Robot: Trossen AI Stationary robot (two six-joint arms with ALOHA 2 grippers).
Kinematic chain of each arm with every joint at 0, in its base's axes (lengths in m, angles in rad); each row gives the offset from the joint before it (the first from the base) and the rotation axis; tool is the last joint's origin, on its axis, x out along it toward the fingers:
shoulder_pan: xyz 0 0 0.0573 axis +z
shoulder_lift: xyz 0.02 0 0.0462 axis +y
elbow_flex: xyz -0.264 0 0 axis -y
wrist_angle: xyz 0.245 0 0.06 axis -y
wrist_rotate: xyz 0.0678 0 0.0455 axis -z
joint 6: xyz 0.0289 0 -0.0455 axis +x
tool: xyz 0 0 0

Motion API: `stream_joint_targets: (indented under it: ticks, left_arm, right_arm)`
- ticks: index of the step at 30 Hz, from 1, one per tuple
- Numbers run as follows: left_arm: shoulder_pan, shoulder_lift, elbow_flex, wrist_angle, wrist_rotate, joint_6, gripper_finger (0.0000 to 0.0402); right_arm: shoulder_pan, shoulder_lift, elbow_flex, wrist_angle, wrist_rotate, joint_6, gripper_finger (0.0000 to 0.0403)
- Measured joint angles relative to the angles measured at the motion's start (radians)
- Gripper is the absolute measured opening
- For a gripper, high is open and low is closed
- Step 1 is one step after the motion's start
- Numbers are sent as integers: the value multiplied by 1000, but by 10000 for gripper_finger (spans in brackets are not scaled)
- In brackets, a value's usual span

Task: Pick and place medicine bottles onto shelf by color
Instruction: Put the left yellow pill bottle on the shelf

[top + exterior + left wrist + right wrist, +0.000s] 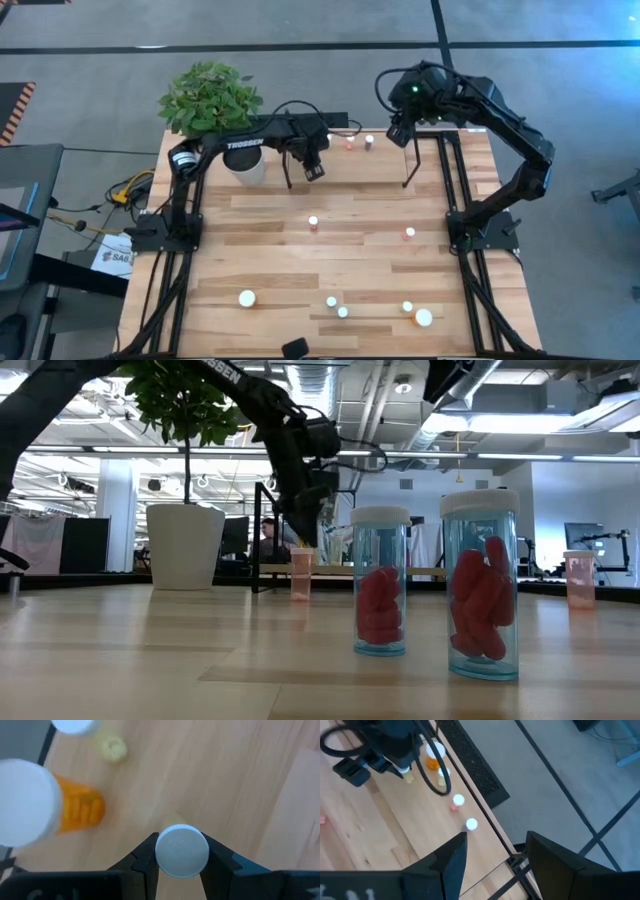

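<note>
left gripper (182, 851) over shelf (340, 160) at table's far edge, jaws clamped on a white-capped bottle (182, 851) | lower straight, set beside matching color, clear of orange bottle (80, 810) | right gripper (495, 852) jaws wide, far right corner | table bottles: seven visible

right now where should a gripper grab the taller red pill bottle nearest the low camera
Best to grip the red pill bottle across its clear cylindrical body just under the white cap, coming straight down from above with fingers spanning the sides. It stands upright on the table, and the shorter red bottle stands apart beside it, so a top approach probably avoids bumping that one.
</note>
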Motion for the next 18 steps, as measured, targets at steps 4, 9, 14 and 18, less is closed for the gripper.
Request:
stream_joint_targets:
  ticks: [4,9,14,18]
  left_arm:
    - [-3,12,10,1,5,-2,100]
    - [-6,14,11,1,-10,-5,100]
    - [-1,14,11,0,-70,-4,100]
    - [-1,15,11,1,-70,10,100]
  right_arm:
    - [24,0,0,0,0,0,225]
    - [45,0,0,1,0,0,225]
    - [69,0,0,0,0,0,225]
    - [86,0,0,0,0,0,225]
